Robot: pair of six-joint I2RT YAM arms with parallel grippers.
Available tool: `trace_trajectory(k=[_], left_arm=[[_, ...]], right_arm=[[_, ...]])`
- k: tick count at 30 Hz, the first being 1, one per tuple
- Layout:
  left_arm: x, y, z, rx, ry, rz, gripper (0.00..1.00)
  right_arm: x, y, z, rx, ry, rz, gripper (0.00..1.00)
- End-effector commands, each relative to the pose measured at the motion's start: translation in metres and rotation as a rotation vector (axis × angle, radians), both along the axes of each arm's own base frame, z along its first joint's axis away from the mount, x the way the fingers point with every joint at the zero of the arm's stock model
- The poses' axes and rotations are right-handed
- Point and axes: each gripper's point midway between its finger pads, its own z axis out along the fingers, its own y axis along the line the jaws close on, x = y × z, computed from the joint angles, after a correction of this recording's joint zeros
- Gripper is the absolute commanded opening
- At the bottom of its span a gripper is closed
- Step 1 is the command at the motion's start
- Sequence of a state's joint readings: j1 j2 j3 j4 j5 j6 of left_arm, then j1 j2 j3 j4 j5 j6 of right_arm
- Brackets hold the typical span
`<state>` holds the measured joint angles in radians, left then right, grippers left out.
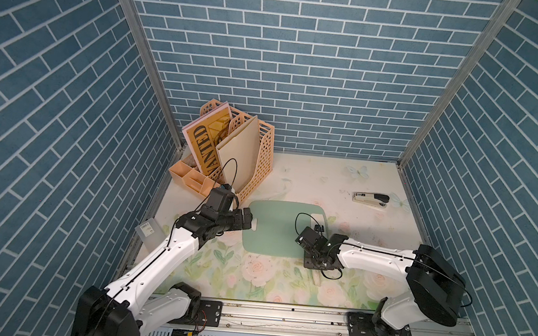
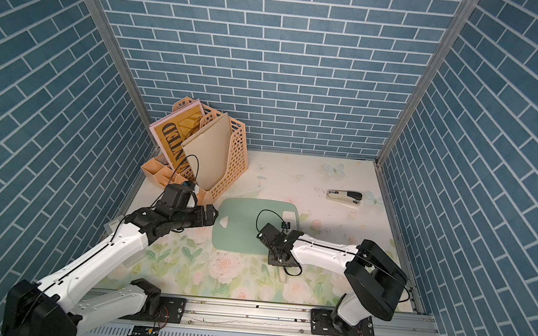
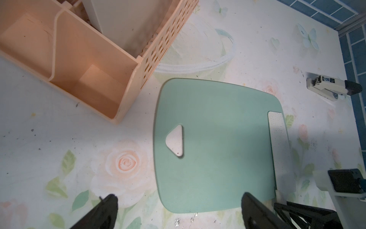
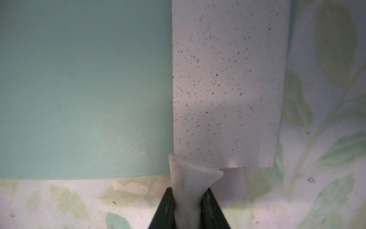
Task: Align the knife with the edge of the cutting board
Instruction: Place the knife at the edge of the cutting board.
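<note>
Nearest the robot, the right hand point(image 4: 188, 195) is clenched on the cream handle of the knife point(image 4: 227, 83). The handle sticks out past the near long edge of the cutting board point(image 4: 79, 89), over the flowered tabletop point(image 1: 310, 179). From that grip the broad speckled blade runs away from the robot along the board's short edge, the 1 opposite the triangular hole. It covers that edge for most of its length, and only a thin green strip shows beside it near the far end. Whether the blade lies flat on the board or hangs just above it, I cannot tell.

The left hand point(image 3: 178, 196) is released, its 2 fingers spread wide and holding nothing, above the end of the board with the hole. Farther back, a stapler point(image 1: 370, 198) lies well apart from the board, and a peach file organiser point(image 1: 248, 163) stands at the far corner.

The placing step looks nearly done, because blade and edge run almost parallel. The next move probably calls for a small twist at the wrist if any slant remains. After that the right hand should settle the knife flat, let go gently and lift straight up, so the handle is not dragged out of line.
</note>
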<state>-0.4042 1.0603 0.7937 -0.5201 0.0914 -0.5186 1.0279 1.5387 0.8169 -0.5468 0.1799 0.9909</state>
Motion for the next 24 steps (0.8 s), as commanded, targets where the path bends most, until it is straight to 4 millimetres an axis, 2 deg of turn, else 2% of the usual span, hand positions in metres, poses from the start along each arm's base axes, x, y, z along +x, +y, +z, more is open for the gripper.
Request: trace_trajectory(k=[1,24], left_arm=[[-0.0049,0.0026,-0.0043,0.015,0.016,-0.009,1.0],[-0.0053,0.0022,-0.0037,0.011,0.015,-0.011,1.0]], right_arm=[[-0.0049,-0.0085,-0.0001,-0.03,0.006,-0.026,0.0],[-0.0126,-0.0087,-0.0069,-0.03,0.016,-0.028,0.0]])
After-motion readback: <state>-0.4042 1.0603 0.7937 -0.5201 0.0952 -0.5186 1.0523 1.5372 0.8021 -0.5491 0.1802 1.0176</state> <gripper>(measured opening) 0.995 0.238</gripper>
